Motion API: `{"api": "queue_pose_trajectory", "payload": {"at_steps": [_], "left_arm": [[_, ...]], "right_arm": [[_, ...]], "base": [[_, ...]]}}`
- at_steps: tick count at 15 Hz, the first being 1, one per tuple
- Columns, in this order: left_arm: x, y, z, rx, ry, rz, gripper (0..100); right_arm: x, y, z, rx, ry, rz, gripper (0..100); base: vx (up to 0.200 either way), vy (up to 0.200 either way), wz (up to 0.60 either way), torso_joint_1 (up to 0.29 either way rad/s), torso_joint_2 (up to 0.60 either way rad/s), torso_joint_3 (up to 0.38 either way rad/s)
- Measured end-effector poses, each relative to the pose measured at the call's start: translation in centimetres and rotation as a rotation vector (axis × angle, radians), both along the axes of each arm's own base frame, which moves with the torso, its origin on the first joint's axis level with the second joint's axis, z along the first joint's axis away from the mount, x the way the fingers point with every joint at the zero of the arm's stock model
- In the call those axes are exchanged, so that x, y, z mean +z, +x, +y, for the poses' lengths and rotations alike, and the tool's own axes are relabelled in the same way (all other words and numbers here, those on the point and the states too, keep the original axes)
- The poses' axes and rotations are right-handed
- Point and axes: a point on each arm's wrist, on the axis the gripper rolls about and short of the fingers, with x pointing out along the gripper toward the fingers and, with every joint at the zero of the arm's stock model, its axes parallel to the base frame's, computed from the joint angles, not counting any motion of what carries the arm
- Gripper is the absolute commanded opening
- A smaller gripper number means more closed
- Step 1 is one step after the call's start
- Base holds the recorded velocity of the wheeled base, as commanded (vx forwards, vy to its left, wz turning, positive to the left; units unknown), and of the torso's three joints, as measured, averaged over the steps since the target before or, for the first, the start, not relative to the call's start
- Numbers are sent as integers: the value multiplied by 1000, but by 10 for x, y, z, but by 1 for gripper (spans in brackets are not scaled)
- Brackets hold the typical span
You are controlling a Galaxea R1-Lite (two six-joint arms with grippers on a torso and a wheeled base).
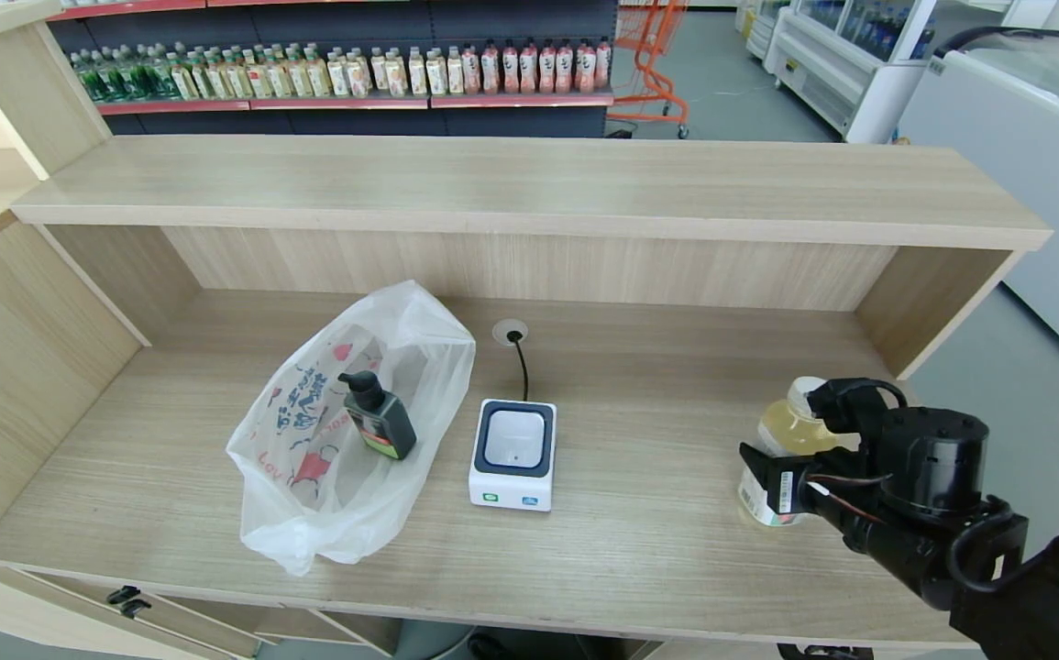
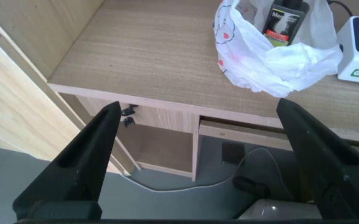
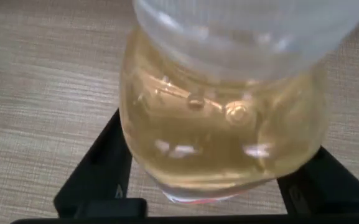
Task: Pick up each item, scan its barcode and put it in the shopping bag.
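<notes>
While the counter (image 1: 639, 532) spans most of the head view, w/ a raised ledge (image 1: 529, 183) along its back, the task stuff sits on its lower top.

Bag (image 1: 309, 495): white printed plastic, left of centre, slumped, mouth gaping, near end close to the counter's front edge.

R arm comes in from the lower right corner of the head view, wrist angled toward the robot's left. The right gripper (image 1: 781, 431) is set around the bottle (image 1: 799, 417) at the counter's right end, well apart from the bag. Can't tell if it's pinching the bottle or just loose around it. The arm covers the bottle's right side & part of its label.

Left gripper (image 2: 198, 107) hangs out in front of the counter's front-left edge, over the floor (image 2: 167, 199). Jaws spread wide, nothing between them.

Scanner (image 1: 513, 454): white box, dark-rimmed window facing up, just right of the bag, mid-counter.

Bottle: clear, yellowish drink, pale cap, base on the counter as far as the head view shows. In the right wrist view its cap & base are cut off.

Pump bottle (image 1: 382, 417): dark, black pump, standing inside the bag. Its label is too small to make out.

Cable (image 1: 521, 367): thin, black, runs from the scanner's back to a hole (image 1: 510, 331) in the counter.
</notes>
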Motion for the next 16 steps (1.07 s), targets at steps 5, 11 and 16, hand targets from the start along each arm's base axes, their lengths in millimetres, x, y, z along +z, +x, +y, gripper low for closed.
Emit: {"api": "queue_pose_trajectory", "payload": {"at_steps": [5,11,16], "left_arm": [[0,0,0,0,0,0,100],[0,0,0,0,0,0,100],[0,0,0,1,0,0,100]], "right_arm": [[2,-1,7,47,14,-5,0],[82,-1,9,666,303,0,0],[156,-21,27,921,563,42,0]], "base": [[0,0,0,0,0,0],[0,0,0,0,0,0],[0,0,0,0,0,0]]}}
